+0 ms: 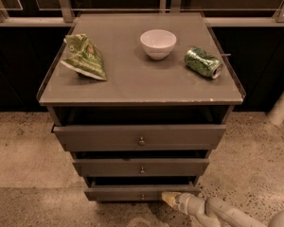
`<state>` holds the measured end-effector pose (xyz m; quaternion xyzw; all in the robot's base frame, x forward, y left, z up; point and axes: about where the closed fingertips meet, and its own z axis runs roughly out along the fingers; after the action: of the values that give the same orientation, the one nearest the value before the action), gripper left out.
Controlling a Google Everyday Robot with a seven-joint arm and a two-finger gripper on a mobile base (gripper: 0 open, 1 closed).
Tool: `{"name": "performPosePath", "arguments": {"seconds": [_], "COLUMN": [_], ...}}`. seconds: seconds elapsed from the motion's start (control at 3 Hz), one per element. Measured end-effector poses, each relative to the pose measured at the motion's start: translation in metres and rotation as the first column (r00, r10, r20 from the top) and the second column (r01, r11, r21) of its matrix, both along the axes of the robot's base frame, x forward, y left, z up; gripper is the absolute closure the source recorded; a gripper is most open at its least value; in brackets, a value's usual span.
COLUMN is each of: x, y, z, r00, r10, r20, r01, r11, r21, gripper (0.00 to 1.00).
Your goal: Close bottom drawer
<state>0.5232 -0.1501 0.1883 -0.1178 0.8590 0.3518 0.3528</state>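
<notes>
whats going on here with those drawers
A robot arm reaches in from the lower right, its pale gripper low at the front of the grey-brown wooden bottom drawer, right of its knob. That drawer stands partly pulled out, as do the two above it. On the cabinet top sit a crumpled green bag, a white bowl and a green can lying on its side.

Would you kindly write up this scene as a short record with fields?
cabinet top: chip bag left, bowl centre, can lying on its side right
top drawer: partly open
middle drawer: partly open
bottom drawer: partly open, not yet closed
gripper: low, by the bottom drawer's front, right of its knob
</notes>
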Motion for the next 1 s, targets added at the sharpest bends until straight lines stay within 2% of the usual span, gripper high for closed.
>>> {"name": "performPosePath", "arguments": {"seconds": [0.33,0.67,1.0], "x": [0.012,0.037,0.036], "y": [0.004,0.012,0.012], "z": [0.000,-0.003,-0.003], "r00": [0.9997,0.9986,0.9986], "r10": [0.021,0.047,0.047], "r20": [0.014,0.024,0.024], "r01": [-0.022,-0.048,-0.048], "r11": [1.000,0.998,0.998], "r21": [0.017,0.036,0.037], "gripper": [1.00,1.00,1.00]}}
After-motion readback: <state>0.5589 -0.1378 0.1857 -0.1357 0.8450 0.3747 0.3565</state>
